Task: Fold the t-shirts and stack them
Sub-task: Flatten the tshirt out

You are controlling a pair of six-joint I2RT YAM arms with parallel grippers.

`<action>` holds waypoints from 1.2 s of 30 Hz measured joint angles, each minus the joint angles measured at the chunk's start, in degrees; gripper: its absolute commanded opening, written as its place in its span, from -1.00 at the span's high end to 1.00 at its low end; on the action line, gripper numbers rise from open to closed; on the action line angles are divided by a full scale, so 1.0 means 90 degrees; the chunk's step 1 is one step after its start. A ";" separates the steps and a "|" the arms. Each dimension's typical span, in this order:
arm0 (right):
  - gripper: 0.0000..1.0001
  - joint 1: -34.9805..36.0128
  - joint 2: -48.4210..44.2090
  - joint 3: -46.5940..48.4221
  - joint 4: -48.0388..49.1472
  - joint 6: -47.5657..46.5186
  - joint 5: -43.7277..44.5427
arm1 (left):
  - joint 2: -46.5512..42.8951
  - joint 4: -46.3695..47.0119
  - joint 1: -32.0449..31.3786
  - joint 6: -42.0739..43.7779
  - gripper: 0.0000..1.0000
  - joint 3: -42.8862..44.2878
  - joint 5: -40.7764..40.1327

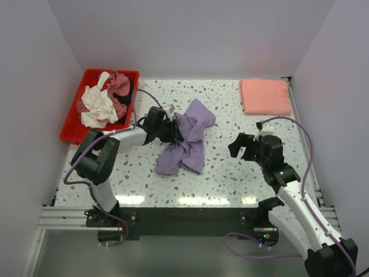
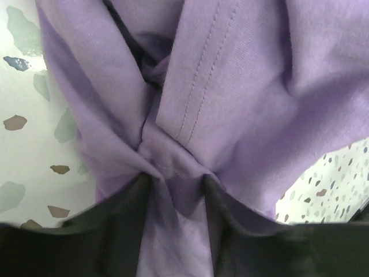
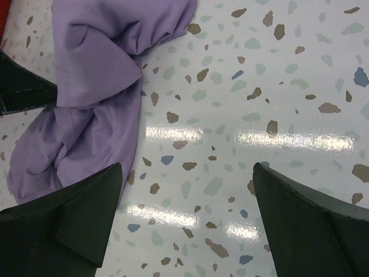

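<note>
A crumpled lavender-purple t-shirt [image 1: 187, 138] lies bunched in the middle of the speckled table. My left gripper [image 1: 173, 129] is closing on a fold at its left edge; the left wrist view shows the cloth [image 2: 230, 86] between both fingers [image 2: 115, 231]. My right gripper [image 1: 243, 148] hovers open and empty to the right of the shirt, which fills the upper left of its view [image 3: 98, 86]. A salmon-pink t-shirt [image 1: 265, 95] lies folded flat at the back right. White [image 1: 97, 107], dusty-rose [image 1: 120, 86] and dark shirts are heaped in the tray.
A red plastic tray [image 1: 72, 131] stands at the back left, beside the left arm. White walls close in the table on three sides. Speckled tabletop [image 1: 230, 179] lies between the purple shirt and the right arm.
</note>
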 measured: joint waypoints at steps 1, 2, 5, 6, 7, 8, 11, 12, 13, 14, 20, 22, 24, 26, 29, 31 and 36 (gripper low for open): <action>-0.98 0.0000 -0.0002 0.0000 0.0000 0.0000 0.0000 | 0.0046 0.0005 0.0000 -0.0005 0.41 0.0027 0.0017; -0.98 0.0000 -0.0005 0.0000 0.0000 0.0000 0.0000 | 0.0087 0.0010 0.0000 -0.0007 0.73 0.0046 0.0027; -0.98 0.0000 -0.0017 0.0000 0.0000 0.0000 0.0000 | 0.0134 0.0005 0.0000 -0.0024 1.00 0.0061 0.0066; -0.98 0.0000 -0.0027 0.0000 0.0002 0.0000 0.0000 | 0.0131 0.0005 0.0000 -0.0002 1.00 0.0061 0.0073; -0.98 0.0000 -0.0027 0.0000 0.0002 0.0000 0.0000 | 0.0121 0.0005 0.0000 0.0012 1.00 0.0061 0.0073; -0.98 0.0000 -0.0024 0.0000 0.0002 0.0000 0.0000 | 0.0104 0.0000 0.0000 0.0015 1.00 0.0061 0.0066; -0.98 0.0000 0.0039 0.0000 0.0005 -0.0005 -0.0017 | -0.0240 -0.0056 0.0000 0.0019 1.00 -0.0036 -0.0068; -0.98 0.0000 0.0073 0.0000 0.0005 -0.0012 -0.0027 | -0.0449 -0.0100 0.0000 0.0019 1.00 -0.0107 -0.0124; -0.97 0.0000 0.0119 0.0000 0.0010 -0.0024 -0.0044 | -0.0736 -0.0153 0.0000 0.0024 1.00 -0.0189 -0.0206; -0.98 0.0000 0.0194 0.0002 0.0019 -0.0041 -0.0102 | -0.1047 -0.0180 0.0000 0.0027 1.00 -0.0274 -0.0291; -0.98 0.0044 0.0945 0.0185 0.0330 -0.0058 -0.0648 | -0.2829 -0.0495 -0.0002 0.0039 1.00 -0.0712 -0.0894; -0.98 0.0187 0.1379 0.0364 0.0566 0.0007 -0.0772 | -0.3206 -0.0605 -0.0002 0.0036 1.00 -0.0823 -0.1112; -0.98 0.0415 0.1962 0.0629 0.0874 0.0066 -0.0862 | -0.3400 -0.0687 -0.0002 0.0034 1.00 -0.0923 -0.1290; -0.98 0.0636 0.2557 0.0886 0.1141 0.0126 -0.0865 | -0.3441 -0.0801 0.0000 0.0036 1.00 -0.0991 -0.1430; -0.97 0.0940 0.3687 0.1447 0.1443 0.0160 -0.0792 | -0.3407 -0.1052 0.0000 0.0034 1.00 -0.1064 -0.1617; -0.97 0.1066 0.4347 0.1804 0.1506 0.0141 -0.0631 | -0.3390 -0.1192 0.0000 0.0034 1.00 -0.1073 -0.1707; -0.79 0.1132 0.5748 0.2635 0.1426 0.0027 -0.0262 | -0.3390 -0.1304 -0.0002 0.0032 1.00 -0.1149 -0.1860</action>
